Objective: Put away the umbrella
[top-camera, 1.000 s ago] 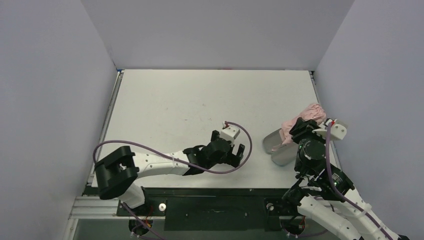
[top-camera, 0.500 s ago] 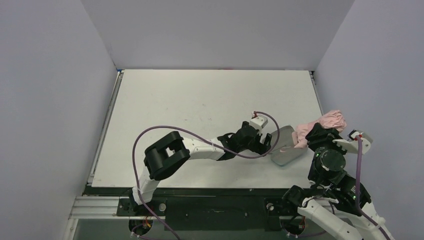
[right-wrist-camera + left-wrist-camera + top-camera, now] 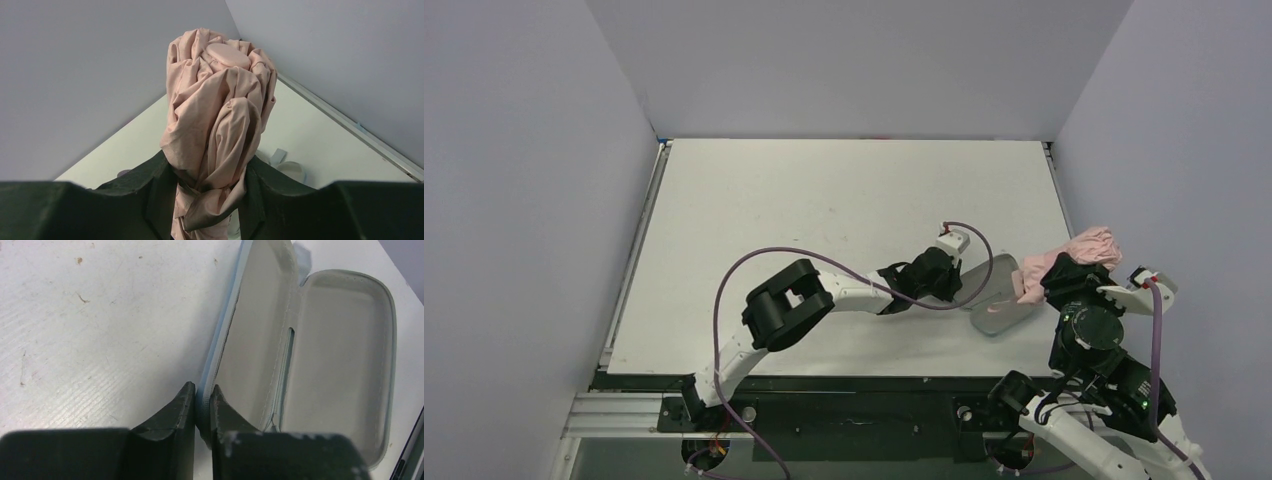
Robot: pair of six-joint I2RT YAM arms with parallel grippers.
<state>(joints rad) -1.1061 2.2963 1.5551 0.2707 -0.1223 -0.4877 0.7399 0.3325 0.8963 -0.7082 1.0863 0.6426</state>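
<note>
The umbrella [image 3: 1079, 250] is a folded bundle of salmon-pink fabric, held up over the table's right edge. My right gripper [image 3: 1057, 282] is shut around its lower part. In the right wrist view the umbrella [image 3: 220, 100] stands upright between the jaws of my right gripper [image 3: 210, 185], its small pink handle end on top. A light blue case [image 3: 999, 300] lies open on the table just left of it. Its pale grey inside [image 3: 340, 340] is bare. My left gripper [image 3: 203, 397] is shut on the near rim of the case's raised half, also seen from above [image 3: 954, 283].
The white table [image 3: 824, 200] is walled in by grey panels on the left, back and right. A metal rail [image 3: 1056, 190] runs along the right edge. Purple cables loop over both arms. The case lies near the front right corner.
My left arm has stretched right across the table to the case, and its jaws have gone from open to shut on the rim. My right gripper has carried the umbrella a little further right.
</note>
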